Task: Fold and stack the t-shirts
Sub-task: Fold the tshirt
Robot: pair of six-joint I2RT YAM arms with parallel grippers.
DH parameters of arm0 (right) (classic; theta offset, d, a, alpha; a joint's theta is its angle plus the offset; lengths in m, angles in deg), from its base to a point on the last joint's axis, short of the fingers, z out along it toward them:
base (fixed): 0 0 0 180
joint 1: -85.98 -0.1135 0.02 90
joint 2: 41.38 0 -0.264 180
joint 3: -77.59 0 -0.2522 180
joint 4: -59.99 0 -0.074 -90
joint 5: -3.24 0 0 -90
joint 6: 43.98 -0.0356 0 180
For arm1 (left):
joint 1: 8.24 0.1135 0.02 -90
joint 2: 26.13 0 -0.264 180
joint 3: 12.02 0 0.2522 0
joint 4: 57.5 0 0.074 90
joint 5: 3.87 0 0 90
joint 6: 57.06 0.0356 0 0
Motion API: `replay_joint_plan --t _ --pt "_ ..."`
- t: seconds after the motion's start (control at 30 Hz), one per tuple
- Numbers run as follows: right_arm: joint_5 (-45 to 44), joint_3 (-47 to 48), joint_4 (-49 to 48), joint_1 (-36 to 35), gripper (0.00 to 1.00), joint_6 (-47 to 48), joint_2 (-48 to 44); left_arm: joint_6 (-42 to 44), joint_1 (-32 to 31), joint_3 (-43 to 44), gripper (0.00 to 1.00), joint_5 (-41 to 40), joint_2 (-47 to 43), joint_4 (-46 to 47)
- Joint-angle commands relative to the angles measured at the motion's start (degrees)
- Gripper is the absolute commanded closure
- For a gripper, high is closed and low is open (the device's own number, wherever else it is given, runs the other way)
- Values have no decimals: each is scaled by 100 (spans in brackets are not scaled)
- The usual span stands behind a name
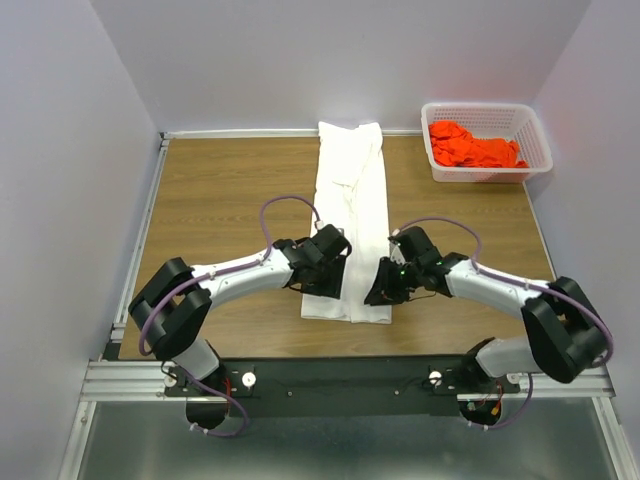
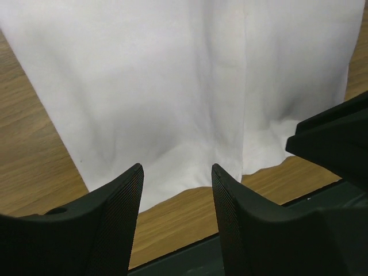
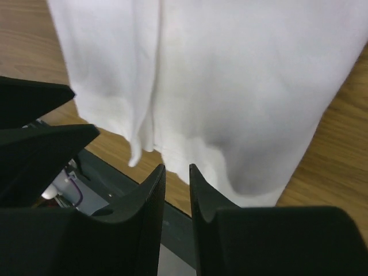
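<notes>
The white t-shirt (image 1: pixel 350 200) lies folded into a long narrow strip, running from the table's far edge to near its front edge. My left gripper (image 1: pixel 322 288) hovers over the strip's near left part, jaws open and empty; in the left wrist view (image 2: pixel 177 172) the hem of the white t-shirt (image 2: pixel 172 86) lies just beyond the tips. My right gripper (image 1: pixel 384 292) is at the strip's near right edge, jaws only narrowly apart and empty (image 3: pixel 177 171), above the hem of the white t-shirt (image 3: pixel 230 86). The orange-red t-shirt (image 1: pixel 475 148) lies crumpled in the basket.
A white plastic lattice basket (image 1: pixel 487 107) stands at the back right corner. Grey walls close in the wooden table (image 1: pixel 220 200) on three sides. A black rail (image 1: pixel 340 375) with the arm bases runs along the front edge.
</notes>
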Motion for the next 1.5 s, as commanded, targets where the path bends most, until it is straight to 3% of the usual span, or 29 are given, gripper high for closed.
replay_joint_plan --t 0.0,0.2,0.4,0.6,0.73,1.0,1.47 --pt "-518 152 531 31 70 -48 -723 -38 -42 -111 41 -234 -274 -123" --pt "-895 -357 620 154 71 -207 -955 -3 -33 -94 42 -252 -248 -123" --pt "-1441 -788 567 172 76 -259 -225 32 -42 -76 42 -243 -169 -149" --pt "-1292 -736 707 172 77 -137 -521 -21 -33 -164 42 -243 -300 -219" --pt "-1414 -201 1460 172 73 -31 -944 -65 -33 -182 41 -269 -423 -351" --pt "-2662 643 2904 172 57 180 -990 -170 -6 -112 34 -770 -591 -755" --pt "-1670 407 2185 163 57 136 -286 -74 99 -217 33 -884 -538 -764"
